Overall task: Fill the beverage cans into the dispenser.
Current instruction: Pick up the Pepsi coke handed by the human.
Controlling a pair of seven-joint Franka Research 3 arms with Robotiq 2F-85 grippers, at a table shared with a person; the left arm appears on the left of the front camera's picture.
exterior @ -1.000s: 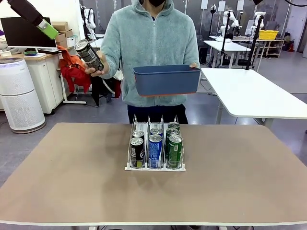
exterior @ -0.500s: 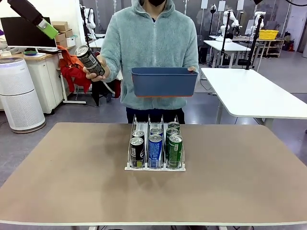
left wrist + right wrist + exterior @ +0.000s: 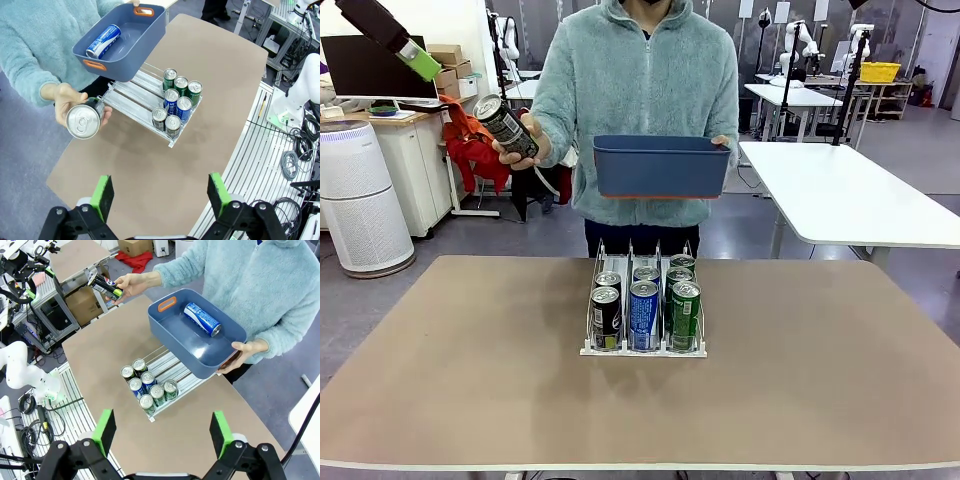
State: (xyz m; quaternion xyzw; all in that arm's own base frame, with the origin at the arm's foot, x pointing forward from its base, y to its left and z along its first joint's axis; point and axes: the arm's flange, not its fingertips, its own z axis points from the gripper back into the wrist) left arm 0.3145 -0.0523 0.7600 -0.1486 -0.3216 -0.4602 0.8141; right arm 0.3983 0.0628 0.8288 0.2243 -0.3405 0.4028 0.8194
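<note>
Midway along the tan rectangular desk [image 3: 460, 390] stands the low clear-plastic dispenser rack [image 3: 591, 350]. It has a white base, and thin wire dividers split it into three narrow lanes that run from the robot's side toward the person. Seven slim aluminium cans with silver tops stand upright at its near end, packed close together. There are two black cans [image 3: 606, 318] in the left lane, two blue-and-white cans [image 3: 643, 315] in the middle lane and three green cans [image 3: 685, 315] in the right lane. The far stretch of each lane shows bare slats.

Behind the desk stands a person in a pale teal fleece jacket [image 3: 640, 90]. One hand [image 3: 527, 152] holds a single black can [image 3: 507, 125] out to the side, tilted, with its silver top pointing up toward the left claw [image 3: 161, 194]. The other hand [image 3: 245, 351] holds a dark blue rectangular plastic bin [image 3: 660, 170] with orange handle cut-outs at chest height, above the rack's far end. One blue-and-white can [image 3: 202, 319] lies on its side inside the bin.

The left claw hangs high over the desk's left side, with its green pads spread wide and nothing between them. The right claw [image 3: 162, 431] also hangs high above the desk, jaws wide apart and empty.
</note>
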